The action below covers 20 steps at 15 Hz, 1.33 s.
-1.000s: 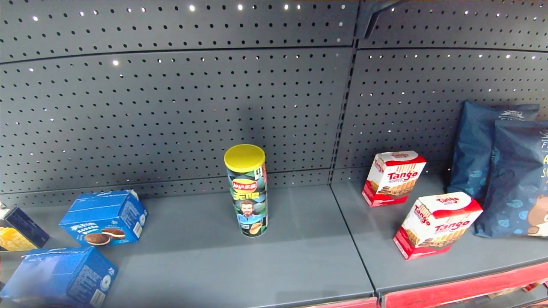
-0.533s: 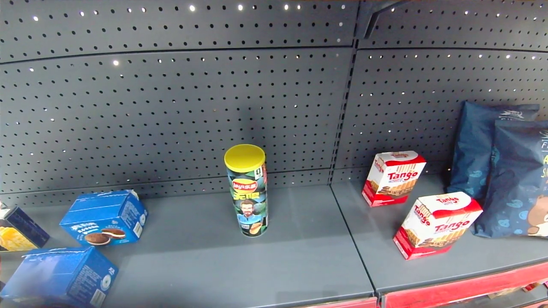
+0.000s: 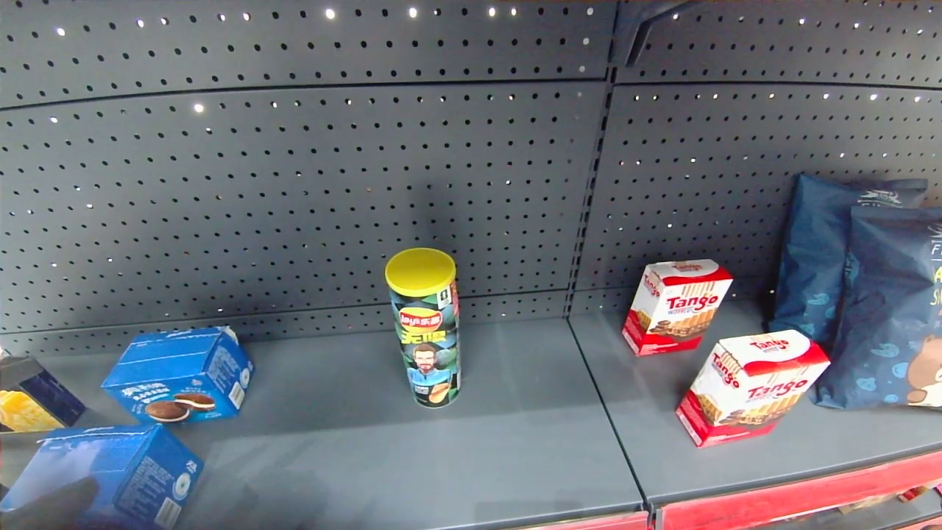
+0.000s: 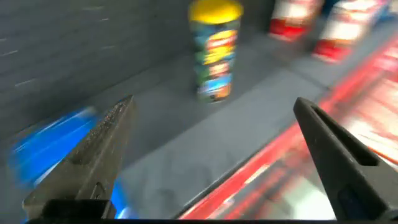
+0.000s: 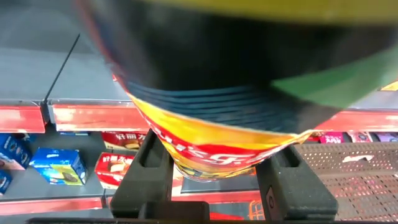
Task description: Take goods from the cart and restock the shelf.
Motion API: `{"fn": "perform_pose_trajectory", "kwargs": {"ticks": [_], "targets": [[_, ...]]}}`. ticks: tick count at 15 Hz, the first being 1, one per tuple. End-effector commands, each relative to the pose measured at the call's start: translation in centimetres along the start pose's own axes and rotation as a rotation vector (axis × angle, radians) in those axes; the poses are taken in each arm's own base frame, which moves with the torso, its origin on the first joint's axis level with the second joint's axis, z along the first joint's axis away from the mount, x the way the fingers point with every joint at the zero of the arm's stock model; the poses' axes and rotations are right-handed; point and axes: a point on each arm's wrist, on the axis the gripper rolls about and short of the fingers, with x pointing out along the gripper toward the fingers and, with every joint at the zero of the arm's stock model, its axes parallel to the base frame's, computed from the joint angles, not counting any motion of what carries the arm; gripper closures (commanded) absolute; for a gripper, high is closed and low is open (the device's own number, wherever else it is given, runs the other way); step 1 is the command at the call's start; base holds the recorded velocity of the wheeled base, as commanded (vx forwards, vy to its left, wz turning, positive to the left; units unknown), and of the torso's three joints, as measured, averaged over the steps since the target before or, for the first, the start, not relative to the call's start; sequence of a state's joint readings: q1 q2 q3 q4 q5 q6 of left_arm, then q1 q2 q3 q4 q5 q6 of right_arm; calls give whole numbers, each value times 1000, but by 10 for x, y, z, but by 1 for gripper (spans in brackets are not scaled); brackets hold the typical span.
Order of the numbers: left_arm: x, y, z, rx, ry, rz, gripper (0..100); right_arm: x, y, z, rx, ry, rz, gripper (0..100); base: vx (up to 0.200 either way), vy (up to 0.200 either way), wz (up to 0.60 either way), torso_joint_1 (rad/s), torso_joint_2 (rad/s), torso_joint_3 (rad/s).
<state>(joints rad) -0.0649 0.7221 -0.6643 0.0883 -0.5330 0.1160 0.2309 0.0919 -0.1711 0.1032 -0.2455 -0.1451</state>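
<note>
A chips can [image 3: 425,327] with a yellow lid stands upright at the middle of the grey shelf board [image 3: 515,442]. My left gripper [image 4: 211,162] hangs open in front of the shelf's left end, with nothing between its fingers. The can [image 4: 214,53] is farther off and a blue box [image 4: 50,146] is close by. One dark fingertip [image 3: 48,508] shows in the head view's bottom left corner. My right gripper [image 5: 217,183] is shut on a snack can [image 5: 230,112] with black, yellow and red print, held close to the camera.
Two blue cookie boxes [image 3: 180,374] [image 3: 103,475] and a dark box [image 3: 33,394] lie at the shelf's left. Two red-white wafer boxes [image 3: 675,305] [image 3: 751,386] and blue bags [image 3: 883,294] are at the right. The pegboard back wall [image 3: 294,184] is behind. Lower shelves with red rails [image 5: 81,115] and a wire cart mesh [image 5: 354,168] are below.
A dark fingertip has come into the bottom left corner of the head view, in front of the near blue box. The goods on the shelf have not moved.
</note>
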Motion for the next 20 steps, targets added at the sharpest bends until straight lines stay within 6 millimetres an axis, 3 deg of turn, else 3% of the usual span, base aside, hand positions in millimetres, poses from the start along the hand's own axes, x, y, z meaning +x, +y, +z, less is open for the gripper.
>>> {"fn": "perform_pose_trajectory", "kwargs": {"ticks": [1, 5, 10, 14, 20], "targets": [[69, 30, -20, -76, 124, -156, 0, 1, 0, -1, 2, 4, 0, 100, 0, 0, 0, 0, 0, 0], [143, 57, -67, -81, 126, -231, 0, 5, 3, -9, -3, 1, 6, 100, 0, 0, 0, 0, 0, 0], [204, 81, -89, -73, 50, -447, 0, 4, 2, -5, 1, -13, 2, 100, 0, 0, 0, 0, 0, 0], [231, 96, -103, -54, -31, -559, 0, 4, 2, -5, 1, -15, 2, 100, 0, 0, 0, 0, 0, 0], [246, 113, -117, -36, -70, -587, 0, 5, 2, -7, -1, -6, 3, 100, 0, 0, 0, 0, 0, 0]]}}
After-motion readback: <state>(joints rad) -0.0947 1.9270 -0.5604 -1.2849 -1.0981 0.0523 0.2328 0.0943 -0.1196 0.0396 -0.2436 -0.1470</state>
